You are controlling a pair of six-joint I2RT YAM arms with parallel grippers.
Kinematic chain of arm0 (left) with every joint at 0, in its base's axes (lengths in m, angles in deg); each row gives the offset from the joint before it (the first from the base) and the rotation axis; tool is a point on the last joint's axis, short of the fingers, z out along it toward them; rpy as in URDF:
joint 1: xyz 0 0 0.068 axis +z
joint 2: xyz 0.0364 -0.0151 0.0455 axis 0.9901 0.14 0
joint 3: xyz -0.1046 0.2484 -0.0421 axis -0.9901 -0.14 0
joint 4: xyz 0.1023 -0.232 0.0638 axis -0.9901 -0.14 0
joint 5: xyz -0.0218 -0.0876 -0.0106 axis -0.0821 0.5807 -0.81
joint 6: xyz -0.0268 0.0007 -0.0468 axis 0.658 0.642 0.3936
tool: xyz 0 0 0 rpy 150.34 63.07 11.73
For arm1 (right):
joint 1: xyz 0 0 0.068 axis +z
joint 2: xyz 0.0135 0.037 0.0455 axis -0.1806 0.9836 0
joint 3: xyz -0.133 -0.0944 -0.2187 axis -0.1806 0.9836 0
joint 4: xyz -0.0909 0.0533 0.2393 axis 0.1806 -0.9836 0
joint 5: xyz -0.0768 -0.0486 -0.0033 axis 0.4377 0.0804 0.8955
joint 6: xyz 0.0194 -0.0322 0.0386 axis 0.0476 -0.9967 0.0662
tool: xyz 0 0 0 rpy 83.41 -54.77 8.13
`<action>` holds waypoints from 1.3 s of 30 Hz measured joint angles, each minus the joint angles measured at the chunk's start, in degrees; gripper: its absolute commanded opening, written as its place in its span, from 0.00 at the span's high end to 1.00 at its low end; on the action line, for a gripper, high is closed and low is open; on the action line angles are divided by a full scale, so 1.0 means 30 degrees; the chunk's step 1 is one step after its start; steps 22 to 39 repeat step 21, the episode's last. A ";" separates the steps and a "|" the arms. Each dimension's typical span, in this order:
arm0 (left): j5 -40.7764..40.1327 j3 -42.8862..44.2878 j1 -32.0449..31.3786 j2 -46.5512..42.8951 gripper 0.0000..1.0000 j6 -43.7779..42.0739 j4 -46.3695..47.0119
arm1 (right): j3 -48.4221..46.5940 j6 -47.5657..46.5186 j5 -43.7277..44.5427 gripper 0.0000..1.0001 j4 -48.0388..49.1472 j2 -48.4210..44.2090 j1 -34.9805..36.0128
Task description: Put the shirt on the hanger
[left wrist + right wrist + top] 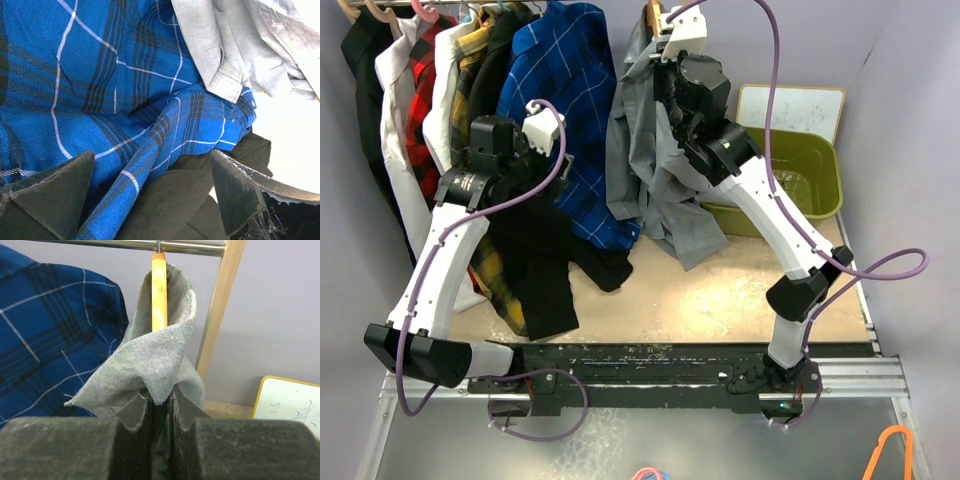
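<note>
In the upper middle of the top view, the shirt (645, 165) hangs on the hanger (653, 14), and its lower part reaches down to the desk (720, 300), left of the green bin (800, 180). In the right wrist view we see the wooden hanger inside the grey collar, just under the metal rail (150, 245). The right tool (161, 440) is at the bottom of that frame, with its jaws almost together. It seems to pinch the shirt fabric below the collar tip, though the dark gap is hard to read. The left tool (152, 155) is wide open and grips nothing. The blue check shirt (100, 75) and a black garment (170, 200) lie loose between its fingers.
</note>
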 measured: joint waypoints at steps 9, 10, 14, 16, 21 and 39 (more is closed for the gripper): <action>0.0022 0.0000 0.0015 0.0000 0.01 -0.0073 -0.0117 | 0.0714 0.1064 -0.0401 1.00 0.0197 -0.0255 -0.0117; 0.0000 -0.0015 0.0036 0.0000 0.01 -0.0073 -0.0117 | 0.1151 0.1260 -0.0546 1.00 0.0350 -0.0466 -0.0117; -0.0051 -0.0036 0.0175 0.0000 0.01 -0.0058 -0.0117 | 0.2871 0.1858 -0.0947 0.97 0.0838 -0.1246 -0.0138; -0.0219 -0.0036 0.0262 0.0000 0.01 -0.0015 -0.0146 | 0.3738 0.2171 -0.1384 0.72 0.1268 -0.1727 -0.0219; -0.1275 -0.0007 0.0474 -0.0007 0.01 0.0437 -0.0117 | 0.5654 0.2841 -0.3249 0.01 0.1778 -0.3220 -0.0364; -0.1275 -0.0007 0.0474 -0.0007 0.01 0.0437 -0.0117 | 0.5654 0.2841 -0.3249 0.01 0.1778 -0.3220 -0.0364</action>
